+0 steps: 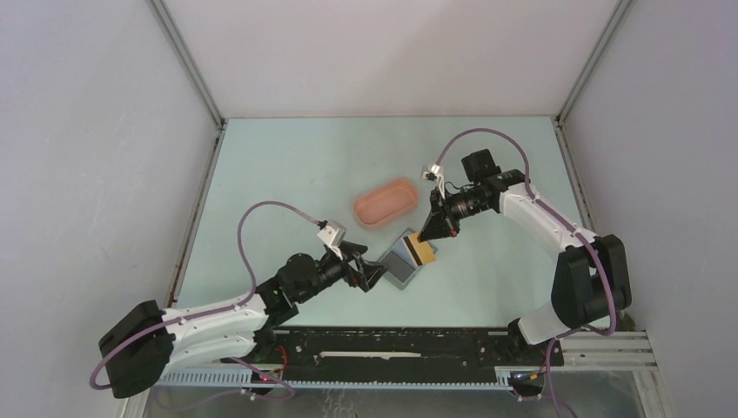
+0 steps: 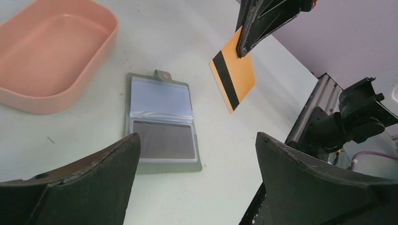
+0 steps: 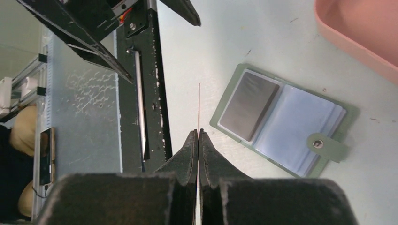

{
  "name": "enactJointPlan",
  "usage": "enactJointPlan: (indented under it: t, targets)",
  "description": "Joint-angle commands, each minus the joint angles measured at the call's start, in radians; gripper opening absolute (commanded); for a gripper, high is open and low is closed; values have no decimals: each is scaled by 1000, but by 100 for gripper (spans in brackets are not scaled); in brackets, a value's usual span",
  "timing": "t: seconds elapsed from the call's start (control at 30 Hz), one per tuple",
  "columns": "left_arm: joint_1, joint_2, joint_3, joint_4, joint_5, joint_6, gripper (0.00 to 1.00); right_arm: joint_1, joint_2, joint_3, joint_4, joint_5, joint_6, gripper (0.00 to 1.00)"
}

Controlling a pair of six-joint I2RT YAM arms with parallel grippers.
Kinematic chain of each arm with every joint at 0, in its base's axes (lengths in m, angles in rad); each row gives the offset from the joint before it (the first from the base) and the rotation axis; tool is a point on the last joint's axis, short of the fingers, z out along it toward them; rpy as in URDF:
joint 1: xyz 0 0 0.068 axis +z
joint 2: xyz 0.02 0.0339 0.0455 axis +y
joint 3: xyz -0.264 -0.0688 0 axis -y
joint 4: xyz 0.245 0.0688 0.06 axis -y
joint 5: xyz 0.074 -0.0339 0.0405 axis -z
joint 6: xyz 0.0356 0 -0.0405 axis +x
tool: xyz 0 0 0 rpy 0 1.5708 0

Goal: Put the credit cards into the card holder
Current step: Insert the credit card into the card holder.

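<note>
My right hand [image 3: 198, 135] is clamped on the top edge of an orange card [image 2: 233, 79] with a black stripe. The card hangs in the air, tilted, close beside the card holder [image 2: 162, 122] and not yet touching it. The holder lies open and flat on the bench [image 1: 287, 174], clear pockets up, tab pointing away from my left arm. One pocket shows a dark grey rectangle, and I cannot tell whether that is a card already in. My left hand [image 1: 369, 273] hovers well above the bench by the holder's near edge, fingers apart and holding nothing. A pink tray [image 2: 47, 101] sits just beyond. By my judgement, this card is lifted but not yet slotted in.
</note>
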Motion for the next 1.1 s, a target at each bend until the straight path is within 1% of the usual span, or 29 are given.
enactJointPlan:
  t: [0.0,0.17,0.27,0.37,0.4,0.5,0.6,0.73,0.77,0.8,0.87,0.9,0.93,0.97,1.07]
  targets:
    - [29,59,27,116,99,-51,96,11,20,60,-62,-85,-64,0]
    - [82,174,45,259,264,-93,94,35,34,75,-101,-118,-100,0]
    - [94,241,70,330,350,-114,88,43,36,77,-108,-129,-110,0]
    - [95,304,101,381,412,-136,77,47,40,79,-114,-142,-111,0]
    - [94,324,118,387,424,-141,72,46,43,80,-116,-146,-113,0]
    - [94,382,150,410,442,-163,63,50,50,87,-133,-161,-127,0]
    - [95,436,172,459,457,-188,57,57,57,93,-151,-165,-145,0]
    - [95,494,205,469,464,-204,46,62,65,98,-162,-170,-153,0]
    - [94,503,209,474,470,-209,41,63,66,98,-163,-169,-155,0]
    - [96,510,210,486,473,-214,26,65,66,98,-163,-168,-155,0]
    - [97,517,210,501,477,-224,9,66,69,98,-163,-167,-155,0]
    - [98,517,209,505,479,-226,1,66,69,98,-164,-167,-155,0]
    - [97,517,204,509,476,-229,0,67,70,98,-164,-167,-156,0]
    - [98,512,197,515,470,-231,0,68,70,98,-164,-166,-156,5]
    - [99,497,152,547,435,-262,0,67,66,107,-172,-152,-158,31]
